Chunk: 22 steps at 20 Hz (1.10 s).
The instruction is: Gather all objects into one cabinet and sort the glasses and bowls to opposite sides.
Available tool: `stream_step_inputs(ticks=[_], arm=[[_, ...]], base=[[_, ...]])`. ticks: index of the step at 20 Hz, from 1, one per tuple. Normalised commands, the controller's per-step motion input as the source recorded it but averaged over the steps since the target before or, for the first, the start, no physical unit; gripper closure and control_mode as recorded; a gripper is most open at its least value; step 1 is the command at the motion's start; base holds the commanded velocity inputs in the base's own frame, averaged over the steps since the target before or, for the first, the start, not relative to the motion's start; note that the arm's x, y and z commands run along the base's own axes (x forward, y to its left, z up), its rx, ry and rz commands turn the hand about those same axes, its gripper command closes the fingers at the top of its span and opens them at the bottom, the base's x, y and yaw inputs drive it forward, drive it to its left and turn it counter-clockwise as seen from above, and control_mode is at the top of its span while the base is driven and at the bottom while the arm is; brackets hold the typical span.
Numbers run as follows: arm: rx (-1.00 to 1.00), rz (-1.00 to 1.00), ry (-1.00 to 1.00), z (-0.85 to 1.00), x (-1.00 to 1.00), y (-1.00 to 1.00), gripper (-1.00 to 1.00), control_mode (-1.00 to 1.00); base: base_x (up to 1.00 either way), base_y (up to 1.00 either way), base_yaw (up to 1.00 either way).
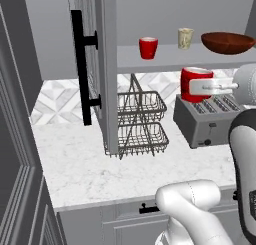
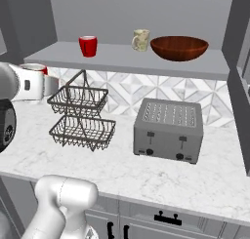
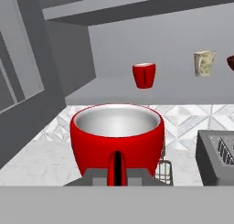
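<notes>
My gripper (image 3: pixel 117 169) is shut on a red cup (image 3: pixel 117 135), pinching its near side, and holds it upright in the air. In the left base view the held red cup (image 1: pixel 195 83) hangs just below the cabinet's grey shelf (image 1: pixel 165 59), above the toaster, with the gripper (image 1: pixel 202 88) on its right side. On the shelf (image 2: pixel 122 58) stand another red cup (image 1: pixel 148 47) (image 2: pixel 88 46) (image 3: pixel 144 75), a cream patterned cup (image 1: pixel 185 38) (image 2: pixel 140 40) (image 3: pixel 204 63) and, at the right, the wide brown bowl (image 1: pixel 228 42) (image 2: pixel 178 48). All three rest upright and apart.
The cabinet's left door (image 1: pixel 100 64) stands open toward me with its black bar handle (image 1: pixel 80 64). On the marble counter (image 2: pixel 146 174) sit a two-tier wire basket (image 1: pixel 137 124) (image 2: pixel 80 118) and a grey toaster (image 1: pixel 207 120) (image 2: pixel 168 130).
</notes>
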Motion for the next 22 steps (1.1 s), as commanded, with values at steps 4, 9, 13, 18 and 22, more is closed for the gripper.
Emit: stream_step_inputs(ticks=[4,9,13,18,22], arm=[[0.03,0.1,0.01,0.14,0.69,0.6,1.0,-1.0],[-0.03,-0.01,0.05,0.13,0.73,0.52,1.0,-1.0],[0.0,0.0,0.0,0.26,0.76,0.02,1.0,-1.0],[0.0,0.0,0.0,0.18,0.43,0.25,1.0,-1.0],[-0.01,0.0,0.0,0.0,0.47,0.45,1.0,-1.0]], base=[[0.0,0.0,0.0],[0.0,0.0,0.0],[0.0,0.0,0.0],[0.0,0.0,0.0],[0.0,0.0,0.0]])
